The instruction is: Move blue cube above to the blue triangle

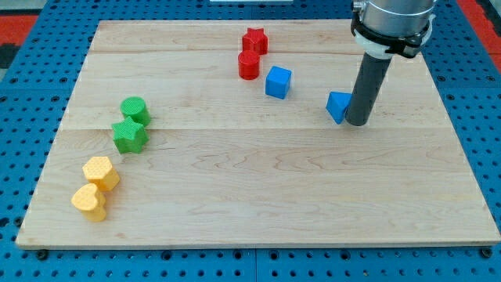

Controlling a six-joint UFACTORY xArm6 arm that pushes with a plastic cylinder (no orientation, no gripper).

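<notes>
My tip, a plain rod with no jaws, touches the blue triangle's right side; the blue cube sits left of the triangle.

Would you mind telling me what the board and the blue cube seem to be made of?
The board looks like pale unvarnished wood: grain lines and plank seams run across it. The blue cube looks like matte plastic, evenly coloured with no shine; possibly printed, though too small to tell. My tip rests beside the blue triangle.

Dark grey cylindrical rod; silver-grey housing above, black collar between.
</notes>
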